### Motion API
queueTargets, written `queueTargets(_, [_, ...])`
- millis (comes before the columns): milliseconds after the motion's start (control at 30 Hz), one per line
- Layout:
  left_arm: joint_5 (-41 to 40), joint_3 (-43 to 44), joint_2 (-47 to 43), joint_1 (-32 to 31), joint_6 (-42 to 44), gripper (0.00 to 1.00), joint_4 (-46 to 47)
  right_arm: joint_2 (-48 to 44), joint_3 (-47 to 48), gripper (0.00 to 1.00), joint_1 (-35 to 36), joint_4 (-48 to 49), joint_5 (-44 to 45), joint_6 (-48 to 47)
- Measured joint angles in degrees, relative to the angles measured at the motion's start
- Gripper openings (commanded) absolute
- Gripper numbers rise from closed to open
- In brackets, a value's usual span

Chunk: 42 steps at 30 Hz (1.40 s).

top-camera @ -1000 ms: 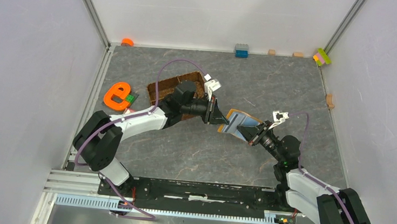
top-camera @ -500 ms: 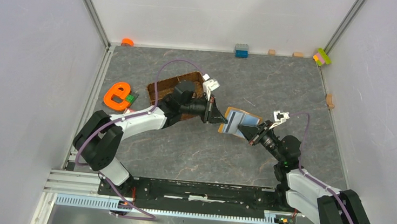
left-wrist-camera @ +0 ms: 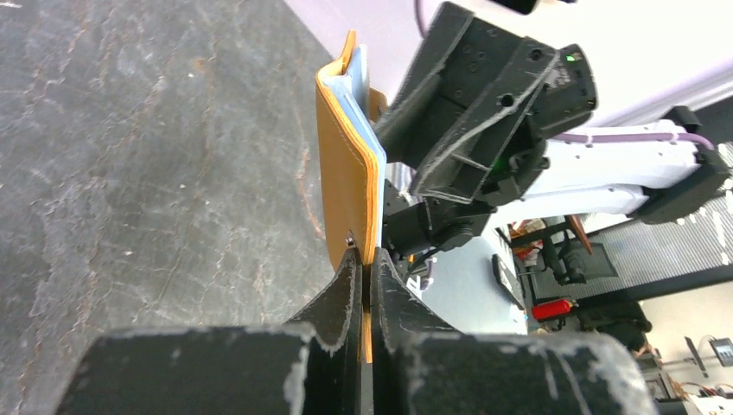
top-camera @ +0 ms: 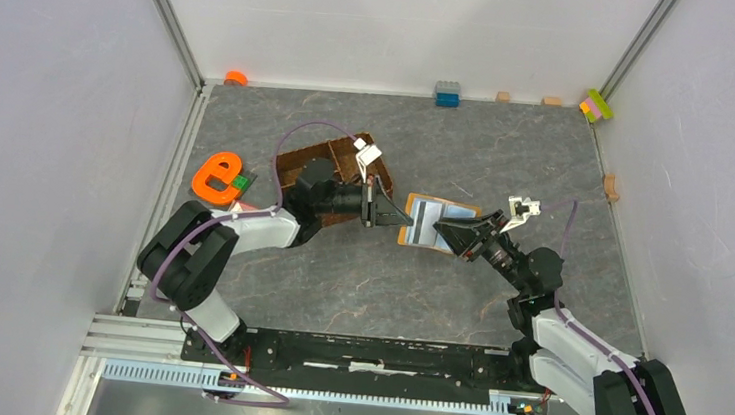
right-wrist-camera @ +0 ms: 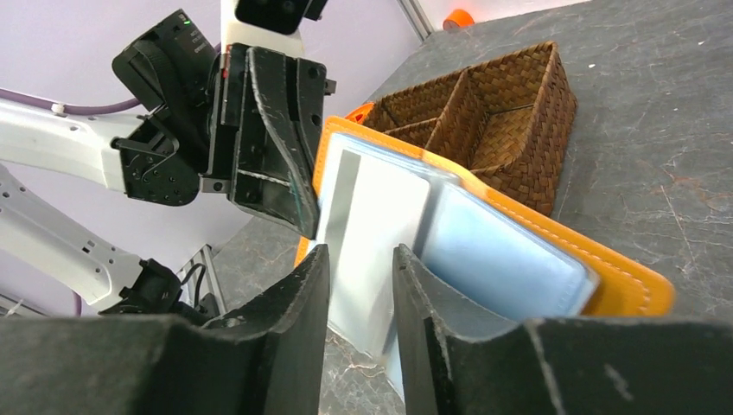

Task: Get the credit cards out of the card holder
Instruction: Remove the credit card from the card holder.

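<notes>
Starting on the left, your left gripper [left-wrist-camera: 365,264] is pinching shut on the edge of the card holder's [left-wrist-camera: 346,173] orange cover. That bite is thin. If you are pulling a card while this pinch is so shallow, the leather may slide out and the holder could drop or fold closed.

The card holder [top-camera: 432,223] is held open between the two arms, just right of the woven tray [top-camera: 297,161], lining upward. It is hanging clear of the table [top-camera: 386,299]. A pale credit card [right-wrist-camera: 376,233] is sitting in the left slot, part of it showing above the pocket.

On the right, your right gripper [right-wrist-camera: 359,255] is standing with its jaws apart, nothing clamped, and the card's face is showing through the gap. Closing from here, you are risking a grip on the pocket lip along with the card. A card this smooth may also slip out of the fingertips.

As for materials, the tray is looking like stiff brown weave with dividers, and it is close enough to snag the left arm. The cover is reading as smooth stitched orange-tan leather, flat and rectangular. The lining is appearing soft and blue-grey. The card is looking thin, rigid and glossy. The table is showing a mottled grey, stone-like pattern.
</notes>
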Motion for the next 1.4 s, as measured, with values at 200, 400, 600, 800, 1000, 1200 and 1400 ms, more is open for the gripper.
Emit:
queueTargets(200, [2.1,-2.8,0.0,1.6,-6.5,0.02,10.5,0.1,0.0,0.46,-0.2,0.1,-1.2,0.1])
queueTargets(400, [4.1,-3.1,1.7,2.2,-12.0,0.02,19.1,4.6,0.1,0.41,-1.2,5.9,-5.3,3.6])
queueTargets(600, [5.3,-3.1,2.1,2.3,-13.9,0.02,22.0,11.5,0.1,0.4,-1.3,16.0,-9.6,9.6])
queueTargets(800, [5.4,-3.1,2.1,2.4,-13.9,0.02,21.4,13.9,0.1,0.41,-1.8,21.8,-11.4,13.8])
queueTargets(1000, [5.0,-3.1,1.7,2.5,-13.7,0.02,20.5,13.0,0.1,0.42,-2.0,21.6,-11.5,14.0])
queueTargets(1200, [5.0,-3.1,0.9,2.4,-12.4,0.02,19.3,10.5,0.1,0.36,-2.0,19.6,-11.3,12.5])
queueTargets(1400, [5.0,-3.1,0.8,2.5,-11.7,0.02,18.8,11.0,0.0,0.28,-2.3,21.8,-12.1,14.6])
